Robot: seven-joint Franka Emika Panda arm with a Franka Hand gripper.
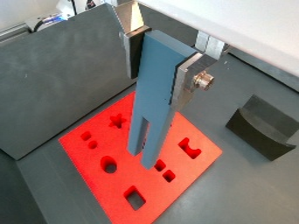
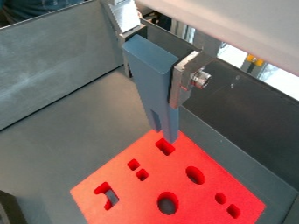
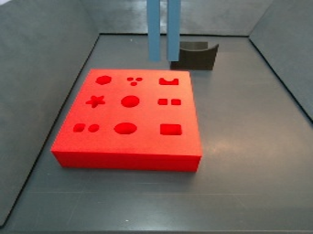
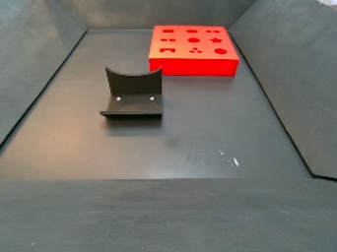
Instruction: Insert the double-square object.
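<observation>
My gripper (image 1: 156,70) is shut on a long blue piece (image 1: 156,96) that ends in two square prongs, the double-square object. It hangs upright, prongs down, and shows in both wrist views (image 2: 152,87). It hangs above the red block (image 1: 140,157) with cut-out holes, apart from it. A pair of small square holes (image 1: 166,170) lies near the prong tips. In a side view the piece (image 3: 163,27) hangs over the far edge of the block (image 3: 128,114); the gripper is out of frame there. The silver fingers (image 2: 187,77) clamp the piece's sides.
The dark fixture (image 3: 196,55) stands on the floor beyond the block and shows again in a side view (image 4: 132,95). Grey walls (image 2: 59,61) enclose the bin floor. The block (image 4: 194,49) sits at one end of the floor.
</observation>
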